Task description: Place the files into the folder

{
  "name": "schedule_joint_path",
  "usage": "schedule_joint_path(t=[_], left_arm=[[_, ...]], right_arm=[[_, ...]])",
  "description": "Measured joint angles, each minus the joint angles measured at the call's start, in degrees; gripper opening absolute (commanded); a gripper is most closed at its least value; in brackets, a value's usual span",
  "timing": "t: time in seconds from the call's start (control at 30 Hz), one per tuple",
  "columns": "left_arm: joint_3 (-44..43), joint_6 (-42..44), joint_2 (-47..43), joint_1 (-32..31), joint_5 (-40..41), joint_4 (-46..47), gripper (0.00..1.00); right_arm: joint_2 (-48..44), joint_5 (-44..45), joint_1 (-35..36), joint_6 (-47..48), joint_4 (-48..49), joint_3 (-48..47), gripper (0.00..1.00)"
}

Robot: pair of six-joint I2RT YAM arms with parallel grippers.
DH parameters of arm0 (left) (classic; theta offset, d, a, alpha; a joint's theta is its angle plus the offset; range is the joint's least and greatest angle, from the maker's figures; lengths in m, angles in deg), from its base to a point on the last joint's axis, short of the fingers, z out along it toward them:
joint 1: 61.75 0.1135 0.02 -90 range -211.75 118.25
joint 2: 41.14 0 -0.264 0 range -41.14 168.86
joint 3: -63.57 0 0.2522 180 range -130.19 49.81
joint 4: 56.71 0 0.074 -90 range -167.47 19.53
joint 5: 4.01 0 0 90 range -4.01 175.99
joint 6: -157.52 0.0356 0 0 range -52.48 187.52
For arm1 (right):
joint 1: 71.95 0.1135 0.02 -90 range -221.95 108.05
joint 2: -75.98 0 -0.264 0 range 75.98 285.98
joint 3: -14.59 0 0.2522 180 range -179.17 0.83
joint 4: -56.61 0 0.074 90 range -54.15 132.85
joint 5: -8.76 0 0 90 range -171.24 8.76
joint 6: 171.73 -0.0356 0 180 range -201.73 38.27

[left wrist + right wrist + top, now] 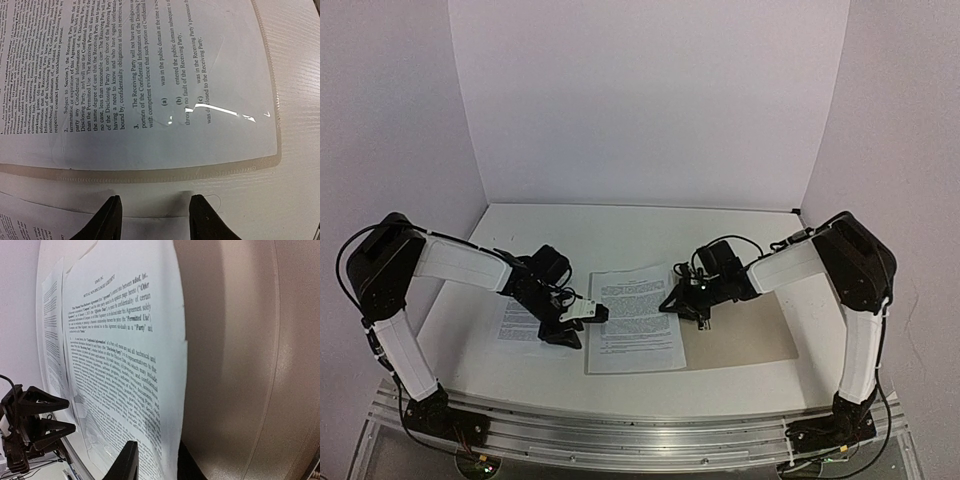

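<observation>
One file sheet (635,320), white with dense black text and lying in a clear sleeve, is at the table's middle; it also shows in the left wrist view (150,75) and the right wrist view (115,350). A second printed sheet (515,325) lies left of it. The beige folder (745,340) lies flat to the right, partly under the middle sheet. My right gripper (682,305) is partly open at the middle sheet's right edge (156,462), which is raised above the folder (235,365). My left gripper (585,322) is open and empty (156,207) at the sleeve's left edge.
White walls enclose the table at the back and both sides. The metal rail (640,425) with the arm bases runs along the near edge. The second sheet's corner (25,225) lies under the left gripper.
</observation>
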Motion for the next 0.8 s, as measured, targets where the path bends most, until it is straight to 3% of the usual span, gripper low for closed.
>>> schedule_joint_path(t=[0.1,0.4,0.8], left_arm=[[-1.01,-0.35,-0.63,0.13,-0.04,-1.44,0.46],[-0.52,-1.01,-0.9,0.11,0.0,-1.31,0.45],[0.96,-1.09,-0.31,-0.17,0.0,1.66,0.45]], right_arm=[[-0.55,0.79,0.13,0.59,-4.0,-1.49,0.32],[-1.64,3.91,0.42,0.66,-15.5,-5.31,0.37],[-2.32,4.46,2.78,-1.27,-22.01,-5.46,0.07]])
